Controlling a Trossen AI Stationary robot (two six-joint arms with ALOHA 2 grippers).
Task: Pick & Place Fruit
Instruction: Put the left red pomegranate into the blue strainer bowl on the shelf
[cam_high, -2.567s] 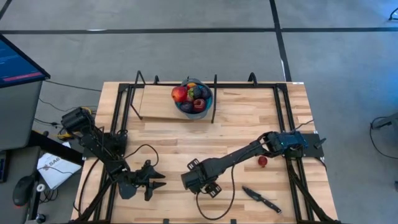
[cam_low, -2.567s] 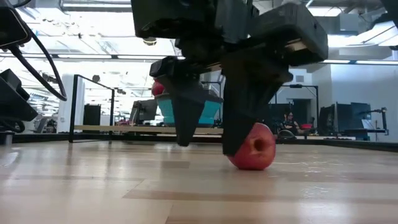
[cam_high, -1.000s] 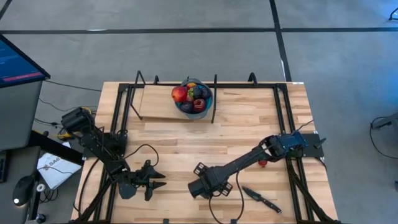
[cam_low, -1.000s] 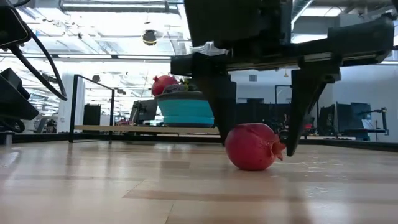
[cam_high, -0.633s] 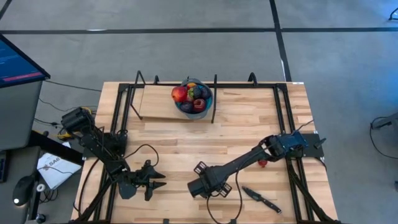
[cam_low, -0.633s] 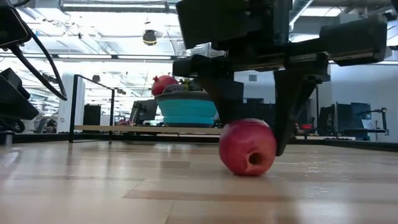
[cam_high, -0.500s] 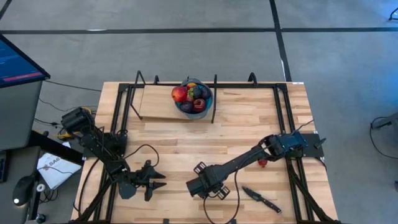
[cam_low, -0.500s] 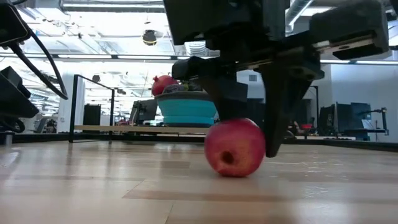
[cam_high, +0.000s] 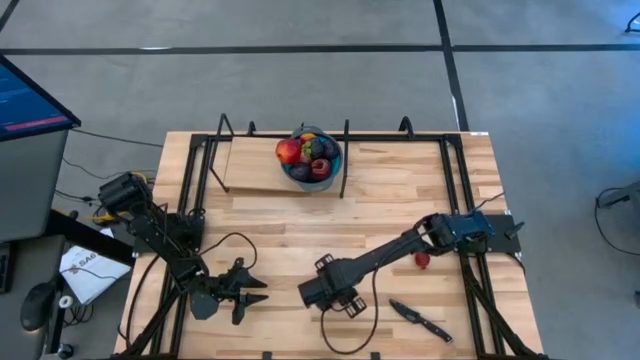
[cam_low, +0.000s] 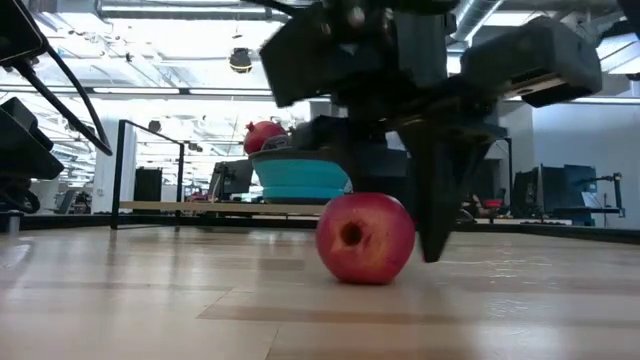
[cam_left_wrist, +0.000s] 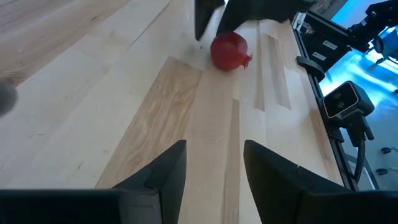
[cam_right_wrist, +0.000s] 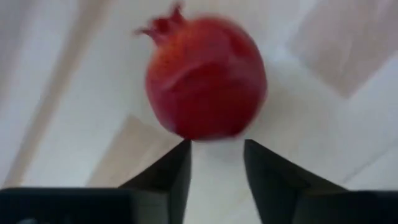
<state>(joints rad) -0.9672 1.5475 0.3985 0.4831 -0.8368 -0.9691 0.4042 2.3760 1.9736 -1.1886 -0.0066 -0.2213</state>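
A red pomegranate (cam_low: 365, 238) lies on the wooden table near its front edge; in the high view my right hand hides it. My right gripper (cam_right_wrist: 216, 146) points down right beside it, open by a narrow gap with nothing between the fingers. The fruit sits just past the fingertips. My left gripper (cam_high: 258, 290) waits open at the front left, aimed at the pomegranate (cam_left_wrist: 230, 51). A blue bowl (cam_high: 338, 160) at the far middle holds several red and dark fruits. One small red fruit (cam_high: 422, 260) rests on the table at the right. My right gripper has one finger (cam_low: 435, 215) standing close against the pomegranate's right side (cam_low: 408, 240), pointing down from above. Whether it touches the fruit, I cannot tell. The pomegranate rests on the table, outside the gap between the fingers.
A black-handled knife (cam_high: 420, 318) lies at the front right. The bowl stands on a raised board (cam_high: 255, 165) under a black frame (cam_high: 215, 150) at the far side. Bare wood spreads across the table's middle.
My right gripper's fingers stood wide on either side of the pomegranate and have closed to a narrow gap. The pomegranate has rolled out from between them toward the table's left and near edge, its crown turning from the right to face the low camera.
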